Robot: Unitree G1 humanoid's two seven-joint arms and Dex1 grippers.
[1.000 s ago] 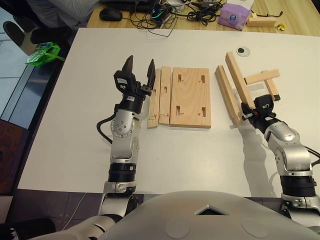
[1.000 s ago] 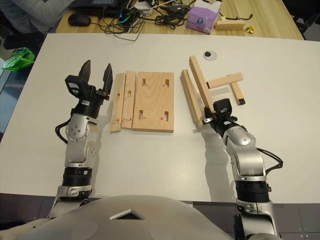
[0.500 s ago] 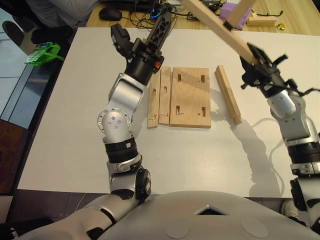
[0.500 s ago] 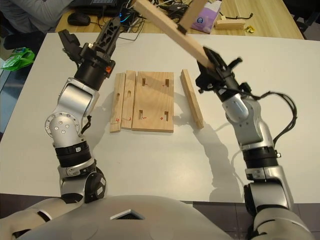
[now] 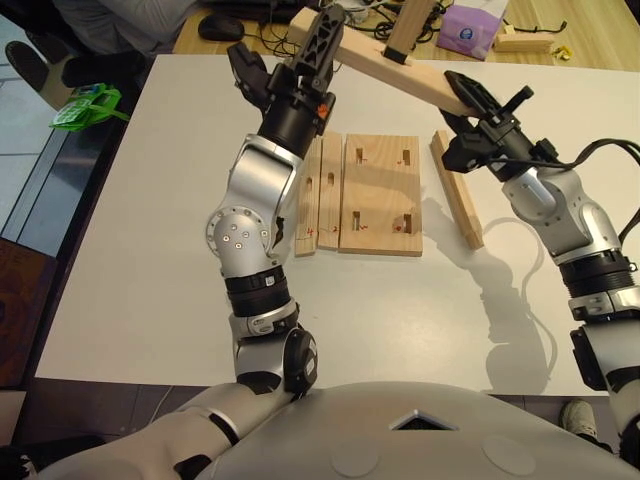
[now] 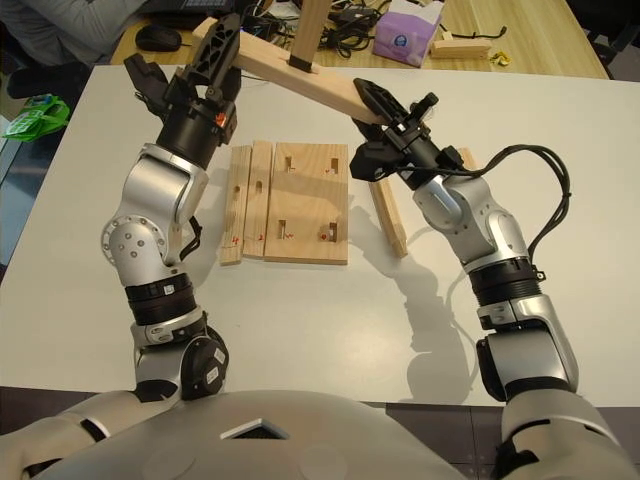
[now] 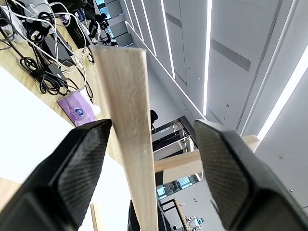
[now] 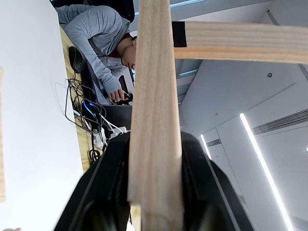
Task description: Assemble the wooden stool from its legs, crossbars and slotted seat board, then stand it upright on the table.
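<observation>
My right gripper [image 5: 458,112] is shut on one end of a long wooden leg [image 5: 390,75], held in the air above the table. A short crossbar [image 5: 410,25] sticks up from that leg. The leg's far end lies between the fingers of my raised left gripper [image 5: 283,40], which is open around it; in the left wrist view one finger [image 7: 226,168] stands clear of the wood. The right wrist view has both fingers [image 8: 110,192] pressed to the leg. The slotted seat board [image 5: 380,195] lies flat on the table, with two slotted slats [image 5: 318,195] at its left and a loose leg [image 5: 457,200] at its right.
The white table [image 5: 150,250] has free room on its left side and front. Behind it a wooden desk holds cables, a mouse [image 5: 220,28], a purple box [image 5: 465,28] and spare wood pieces [image 5: 520,42]. A green bag [image 5: 85,105] lies off the left edge.
My right arm lifted the leg with its crossbar off the table and swung its far end left. My left arm rose, and the leg's end now lies between its fingers.
</observation>
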